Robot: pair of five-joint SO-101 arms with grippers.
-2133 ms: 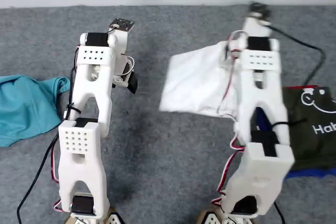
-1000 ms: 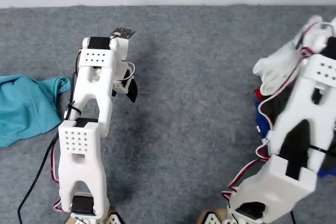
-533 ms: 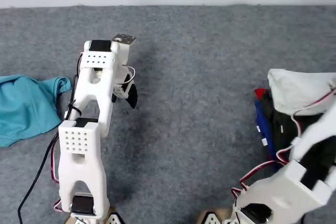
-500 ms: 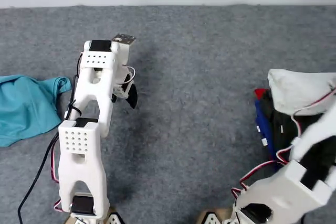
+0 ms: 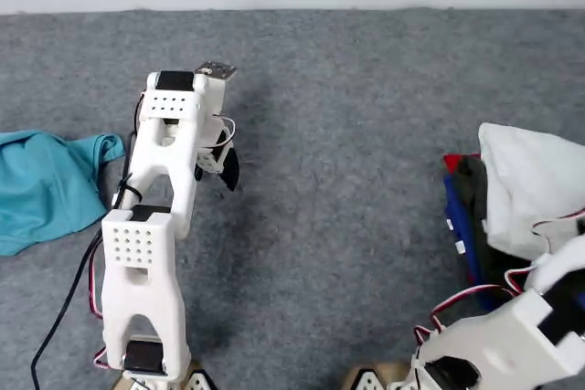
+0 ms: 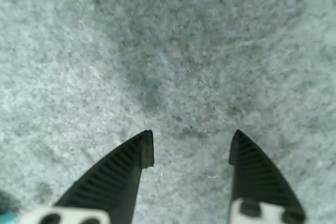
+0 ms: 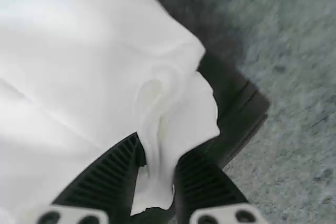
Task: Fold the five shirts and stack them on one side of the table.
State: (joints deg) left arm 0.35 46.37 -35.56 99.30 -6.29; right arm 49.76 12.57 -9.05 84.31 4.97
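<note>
White shirt (image 5: 528, 191) on the stack (image 5: 464, 216)

Right tool (image 7: 157, 156) clenched on a fold of the shirt, which lies atop the dark, blue and red stack at the bench's (image 5: 347, 152) right edge. Left tool (image 6: 192, 140) released, jaws apart above bare bench. Teal shirt (image 5: 44, 187) crumpled at left edge

Right hand (image 7: 157, 150) with black ribbed fingers (image 7: 105, 177) pinched on a fold of white shirt (image 7: 79, 66), white shirt lying over a dark shirt (image 7: 236, 103), grey bench (image 7: 294, 51) past the dark edge, at the hand's two o'clock
</note>
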